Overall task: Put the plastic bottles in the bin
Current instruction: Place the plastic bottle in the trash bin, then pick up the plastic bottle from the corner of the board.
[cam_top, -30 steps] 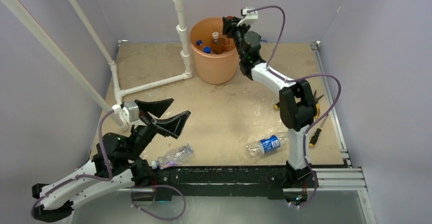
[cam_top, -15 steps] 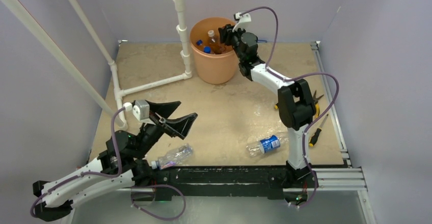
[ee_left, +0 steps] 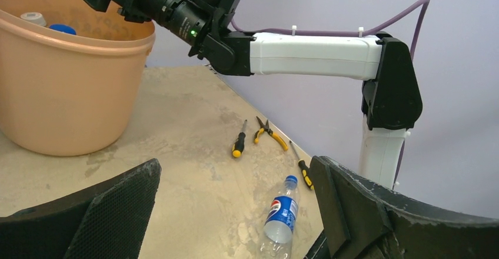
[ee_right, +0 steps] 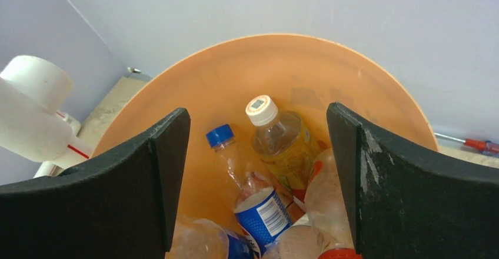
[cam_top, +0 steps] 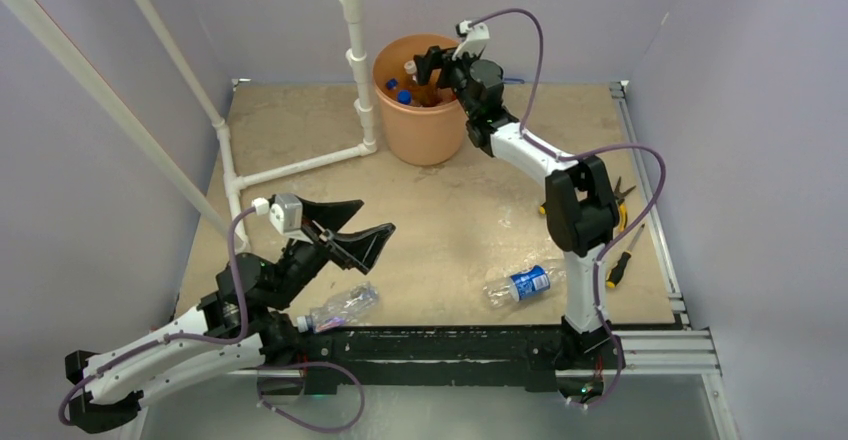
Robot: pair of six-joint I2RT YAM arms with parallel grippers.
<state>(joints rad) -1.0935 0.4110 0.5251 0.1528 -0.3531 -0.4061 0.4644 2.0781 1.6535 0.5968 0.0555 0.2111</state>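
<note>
The orange bin (cam_top: 420, 130) stands at the back of the table. My right gripper (cam_top: 434, 68) hangs open over its mouth with nothing between the fingers. In the right wrist view the gripper (ee_right: 257, 113) looks down on several plastic bottles in the bin (ee_right: 353, 59): a white-capped amber one (ee_right: 282, 144), a blue-capped one (ee_right: 226, 147) and a Pepsi-labelled one (ee_right: 266, 212). On the table lie a Pepsi bottle (cam_top: 520, 284) (ee_left: 281, 215) and a clear bottle (cam_top: 340, 307). My left gripper (cam_top: 375, 217) (ee_left: 235, 165) is wide open above the front left, just behind the clear bottle.
A white pipe frame (cam_top: 355, 50) stands left of the bin. Two screwdrivers (ee_left: 239, 144) (ee_left: 303, 170) and yellow-handled pliers (ee_left: 268, 134) lie by the right edge. The right arm (cam_top: 575, 210) spans from the front rail to the bin.
My right gripper has opened over the bin and the red-capped bottle it held now lies inside. My left gripper has drifted a little to the right, still open.
</note>
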